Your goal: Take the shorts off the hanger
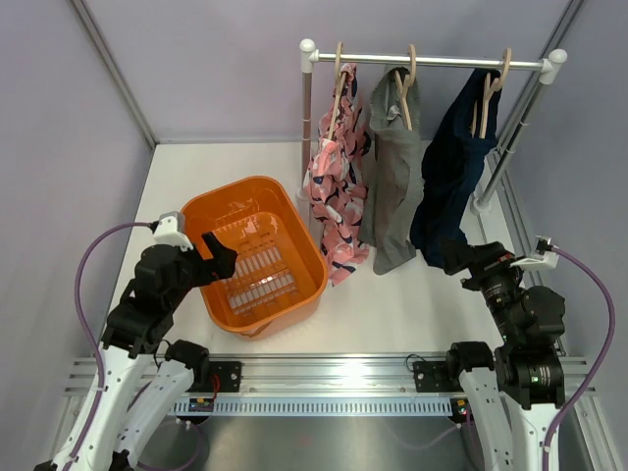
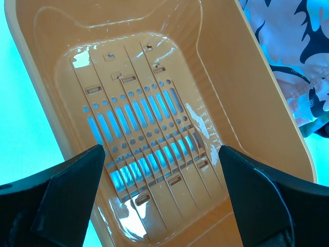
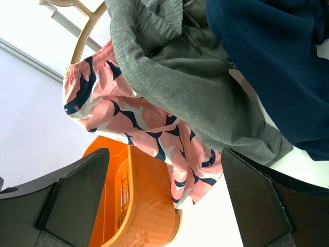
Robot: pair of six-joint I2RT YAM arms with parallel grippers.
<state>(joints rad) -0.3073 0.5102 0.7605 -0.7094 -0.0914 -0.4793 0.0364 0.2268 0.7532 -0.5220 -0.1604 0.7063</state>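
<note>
Left gripper wide open, empty, aimed into basket; right gripper likewise, facing shorts.

Behind the left tool and right tool: black joints, white lower links, purple cables; black wedge fingers.

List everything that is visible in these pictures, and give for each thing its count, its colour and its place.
pink shorts: one, pink with dark-blue and white pattern, hanging at the rail's left end, beside the basket
grey shorts: one, grey, hanging in the middle
navy shorts: one, dark navy, hanging at the right end
hangers: three, light wood, on the rail, one per pair of shorts
rail: one, silver bar on white posts, far side of the table
basket: one, orange, on the table's left, nothing in it
table: one, white
left gripper: one, black, open, above the basket
right gripper: one, black, open, pointed at the shorts, holding nothing
</note>
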